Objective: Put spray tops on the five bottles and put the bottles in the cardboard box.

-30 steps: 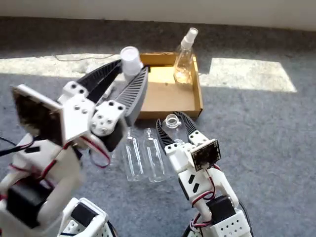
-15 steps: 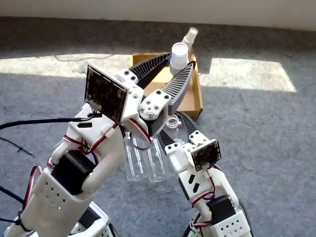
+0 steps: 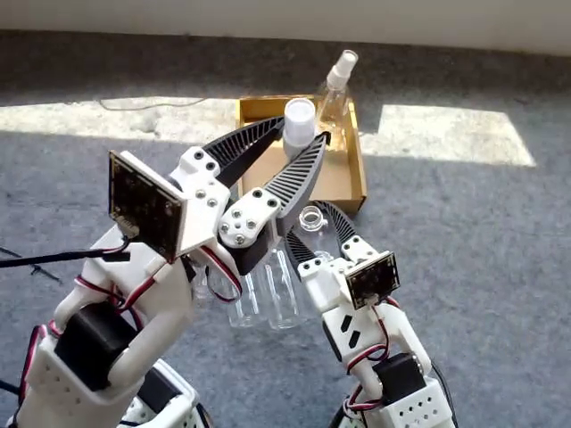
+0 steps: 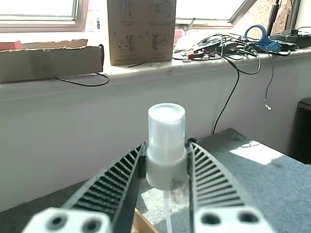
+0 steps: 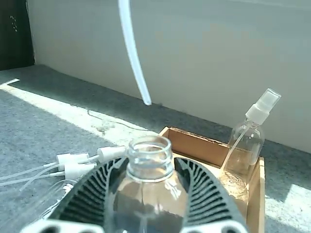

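Fingers (image 3: 300,172) of the left gripper (image 3: 301,135) are clenched on a spray top (image 3: 299,116), held raised near the cardboard box (image 3: 359,169), its tube (image 5: 133,53) hanging down. On the right gripper (image 3: 310,218), the fingers (image 5: 95,189) grasp an open bottle (image 3: 310,217) upright just outside the box's near wall. 1 capped bottle (image 3: 332,116) stands inside the box at its far edge. Loose bottles (image 3: 281,299) lie on the carpet (image 3: 464,267) by that near wall, and spare spray tops (image 5: 77,162) lie near the box.
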Controlling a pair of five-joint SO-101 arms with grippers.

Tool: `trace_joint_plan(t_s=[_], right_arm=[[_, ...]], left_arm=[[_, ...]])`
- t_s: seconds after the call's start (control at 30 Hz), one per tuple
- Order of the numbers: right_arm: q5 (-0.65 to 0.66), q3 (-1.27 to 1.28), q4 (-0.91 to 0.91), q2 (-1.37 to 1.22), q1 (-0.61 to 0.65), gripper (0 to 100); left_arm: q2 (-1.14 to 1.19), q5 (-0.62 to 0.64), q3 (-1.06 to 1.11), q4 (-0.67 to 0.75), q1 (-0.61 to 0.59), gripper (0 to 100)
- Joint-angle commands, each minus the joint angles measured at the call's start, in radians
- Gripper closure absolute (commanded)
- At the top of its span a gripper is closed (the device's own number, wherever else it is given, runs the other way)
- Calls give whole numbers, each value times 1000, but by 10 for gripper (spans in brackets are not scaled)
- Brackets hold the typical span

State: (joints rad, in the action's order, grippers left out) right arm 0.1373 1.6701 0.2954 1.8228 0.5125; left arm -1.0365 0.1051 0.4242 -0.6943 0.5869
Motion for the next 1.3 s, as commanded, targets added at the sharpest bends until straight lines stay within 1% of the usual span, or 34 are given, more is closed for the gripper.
trace_joint_plan(t_s=[0.0,0.33,0.53,0.77,1.03,1.13,1.27], right_arm=[[-9,65,-19,16,2,995],[-9,65,-19,16,2,995],[-9,65,-19,16,4,995],[-9,65,-19,16,4,995],[-9,65,-16,16,4,995],[-9,65,-16,16,4,995],[-9,65,-16,16,4,995]], left_arm=[[-19,9,-2,-3,18,955],[-15,11,85,2,19,955],[-15,6,54,21,82,955],[-13,5,8,34,91,955],[-12,-5,7,40,82,955],[25,-57,7,97,47,955],[101,-55,1,126,5,955]])
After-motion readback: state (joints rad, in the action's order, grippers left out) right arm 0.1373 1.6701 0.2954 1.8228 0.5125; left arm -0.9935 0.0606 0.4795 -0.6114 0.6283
